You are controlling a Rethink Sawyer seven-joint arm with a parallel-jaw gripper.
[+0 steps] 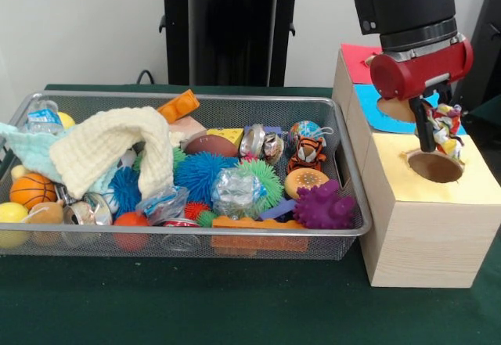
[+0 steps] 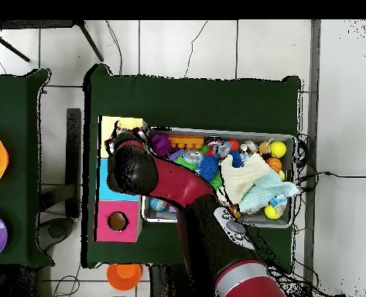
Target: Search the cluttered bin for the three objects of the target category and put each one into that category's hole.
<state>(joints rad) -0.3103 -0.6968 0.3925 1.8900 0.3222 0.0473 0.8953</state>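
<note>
Jaws pinched the knotted rope bundle, gripper poised just above the yellow box's hole, the cluttered bin well off to one side.

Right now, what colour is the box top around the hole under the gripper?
Yellow box top, clearest in the front view.

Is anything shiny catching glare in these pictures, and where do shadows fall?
Front view: crinkled foil wrapper in the cluttered bin glints; the gripper holding the rope toy hangs over the yellow box's hole, whose inside is dark. Overhead view: the arm hides that hole; light looks even.
</note>
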